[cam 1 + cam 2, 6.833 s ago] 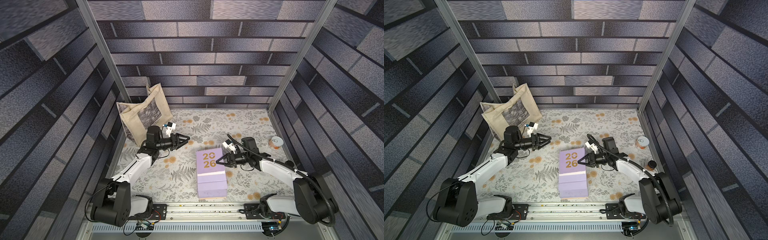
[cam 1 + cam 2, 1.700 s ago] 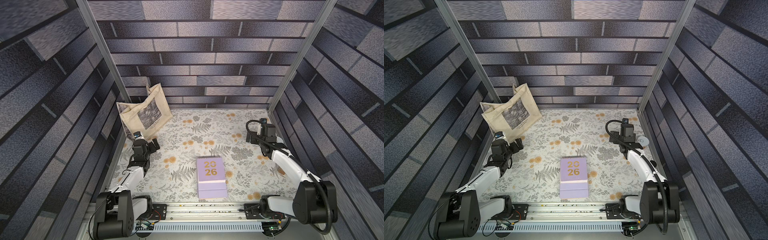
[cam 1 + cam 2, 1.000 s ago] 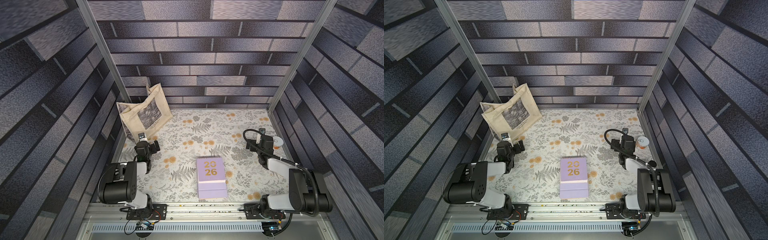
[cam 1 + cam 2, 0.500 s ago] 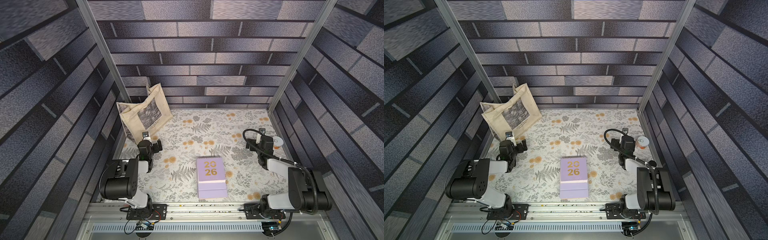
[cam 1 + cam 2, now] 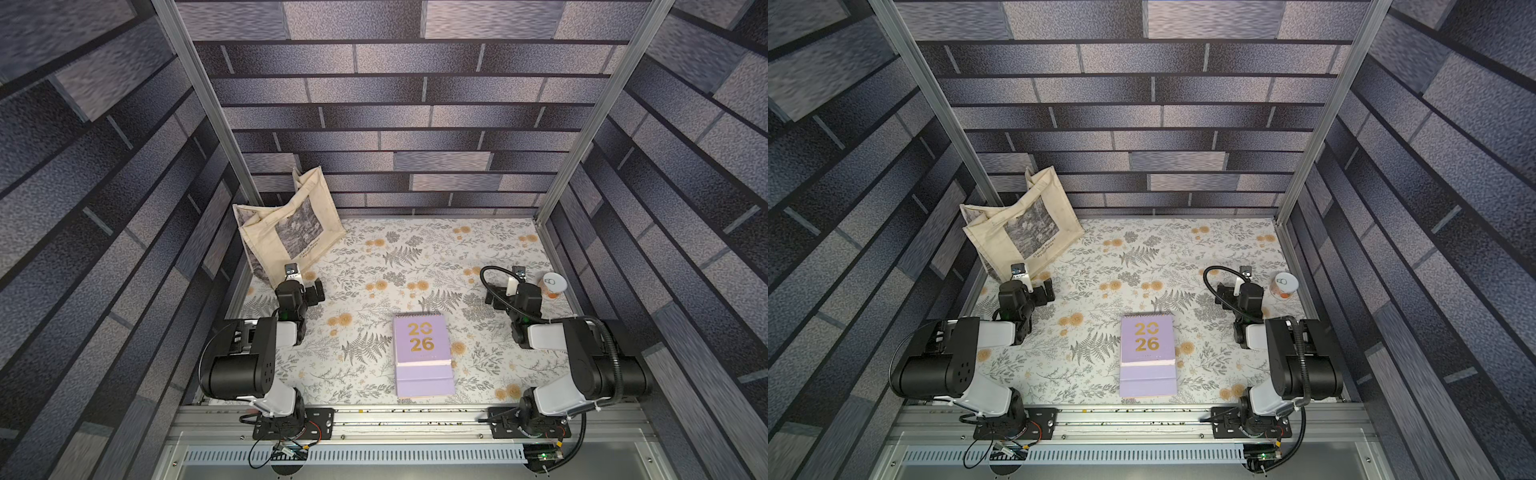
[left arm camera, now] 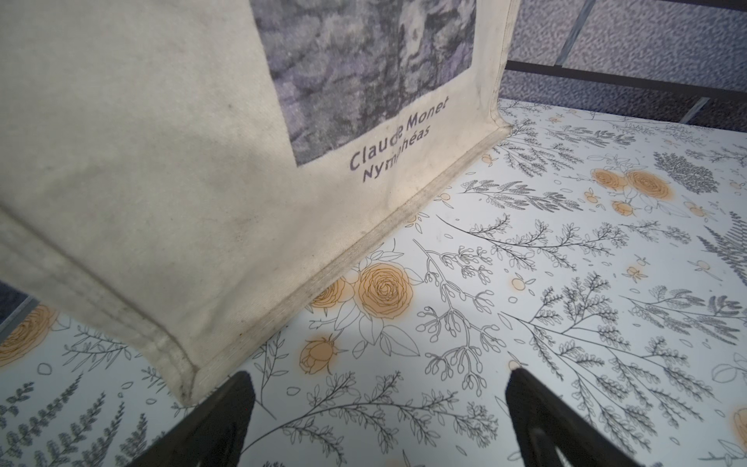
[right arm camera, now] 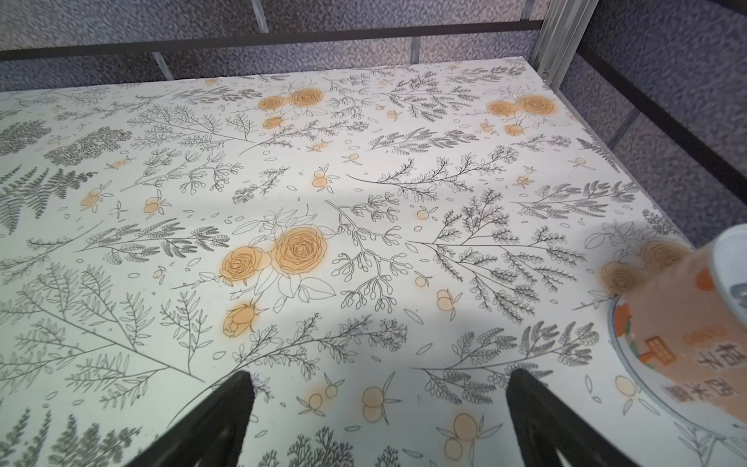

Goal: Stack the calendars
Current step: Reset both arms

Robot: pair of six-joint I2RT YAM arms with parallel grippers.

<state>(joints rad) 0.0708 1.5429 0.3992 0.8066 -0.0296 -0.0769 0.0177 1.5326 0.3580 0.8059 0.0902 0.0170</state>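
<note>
The 2026 calendars (image 5: 422, 357) were seen stacked flat at the front middle of the bench (image 5: 498, 249), well apart from the left claw (image 6: 378, 376) and right claw (image 7: 378, 376), both spread empty; light, stiff, slick covers, probably best pinched by a side edge.

We see the left gripper (image 6: 378, 380) with its two dark fingers (image 6: 226, 416) spread wide, only the floral table covering (image 6: 566, 283) showing between them. One fingertip sits just beside the bottom corner of the beige tote bag (image 6: 161, 182) (printed "Claude Monet Nymphéas"), which stands on the covering.
</note>
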